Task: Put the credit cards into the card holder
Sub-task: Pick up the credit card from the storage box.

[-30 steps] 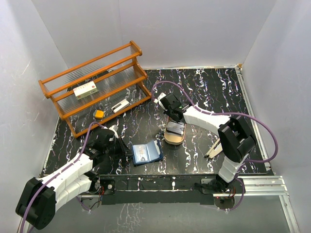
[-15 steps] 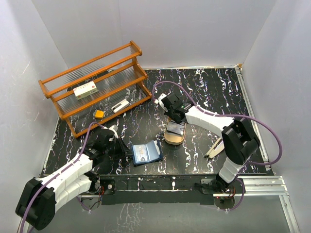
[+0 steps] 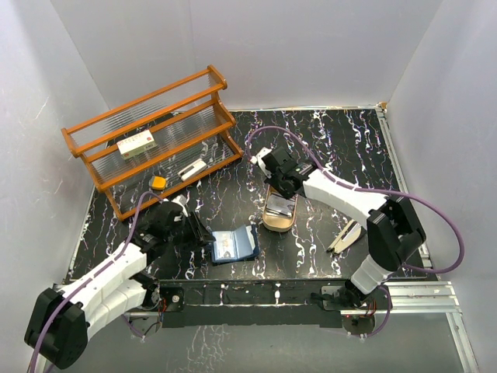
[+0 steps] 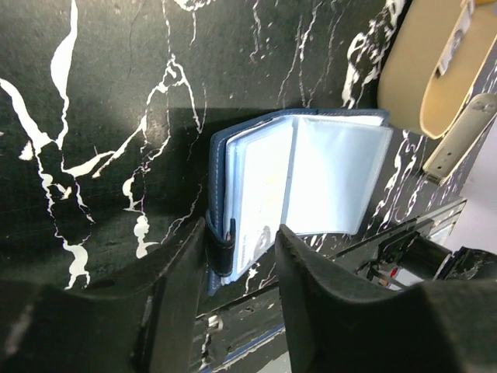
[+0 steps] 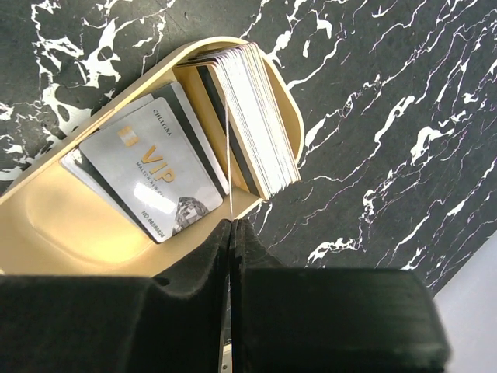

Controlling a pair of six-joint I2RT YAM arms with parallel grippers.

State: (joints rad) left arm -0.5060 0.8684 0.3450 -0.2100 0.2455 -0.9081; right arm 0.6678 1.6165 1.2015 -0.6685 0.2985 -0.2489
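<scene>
The card holder (image 3: pixel 234 245) lies open near the table's front edge, navy outside with light blue pockets (image 4: pixel 311 179). My left gripper (image 4: pixel 241 241) is open, its fingers on either side of the holder's left edge and navy strap (image 4: pixel 220 247). My right gripper (image 5: pixel 231 225) is shut on one thin credit card (image 5: pixel 231 167), seen edge-on, just above the oval tan tray (image 5: pixel 46 225). In the tray lie a grey VIP card (image 5: pixel 155 175) and a stack of cards on edge (image 5: pixel 256 116). From above, the right gripper (image 3: pixel 283 189) hangs over the tray's far end (image 3: pixel 273 223).
A wooden rack (image 3: pixel 155 140) stands at the back left with a white box with red marks (image 3: pixel 136 144), a yellow object (image 3: pixel 158 183) and a small white item (image 3: pixel 192 170). A pale tong-like object (image 3: pixel 344 235) lies at the front right.
My left gripper has opened at the card holder's left edge. My right arm has shifted slightly, and its gripper stays over the tray.
</scene>
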